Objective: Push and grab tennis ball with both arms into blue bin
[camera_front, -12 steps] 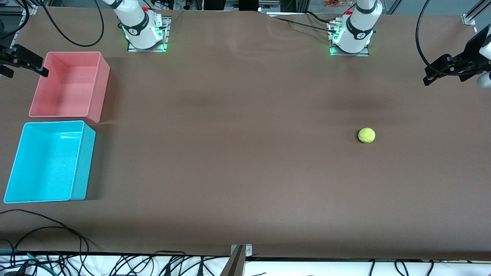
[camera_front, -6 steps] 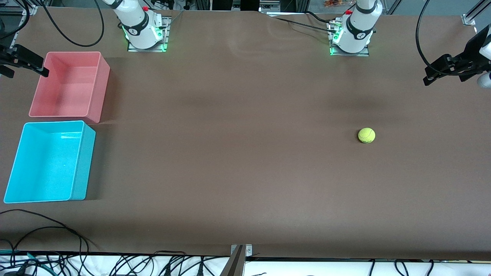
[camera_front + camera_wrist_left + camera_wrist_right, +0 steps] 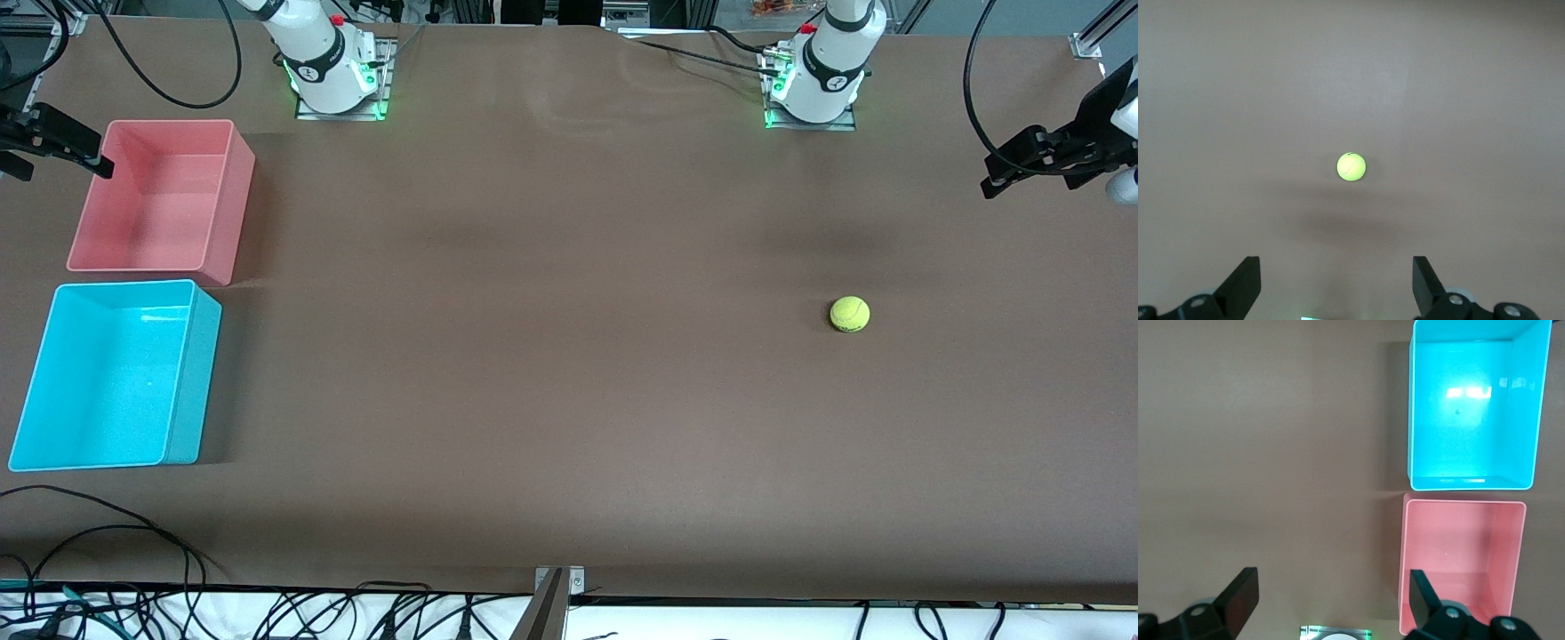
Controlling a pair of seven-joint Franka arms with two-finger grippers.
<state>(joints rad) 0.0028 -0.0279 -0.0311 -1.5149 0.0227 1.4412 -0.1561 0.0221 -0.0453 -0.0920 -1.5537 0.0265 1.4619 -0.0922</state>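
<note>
The tennis ball (image 3: 850, 314) lies on the brown table toward the left arm's end, alone and far from both bins. The left wrist view has the ball (image 3: 1351, 167) far below my left gripper (image 3: 1336, 275), which hangs high and open with nothing between its fingers. The blue bin (image 3: 111, 373) stands empty at the right arm's end, nearer the front camera than the pink bin. My right gripper (image 3: 1331, 588) is also high and open, holding nothing, with the blue bin (image 3: 1475, 407) far below it. Both grippers show in the front view, as do the arm bases.
An empty pink bin (image 3: 151, 196) stands right beside the blue one, closer to the right arm's base (image 3: 324, 67). The left arm's base (image 3: 822, 80) is at the table's back edge. My black grippers (image 3: 1049, 160) stick in at both table ends. Cables run along the front edge.
</note>
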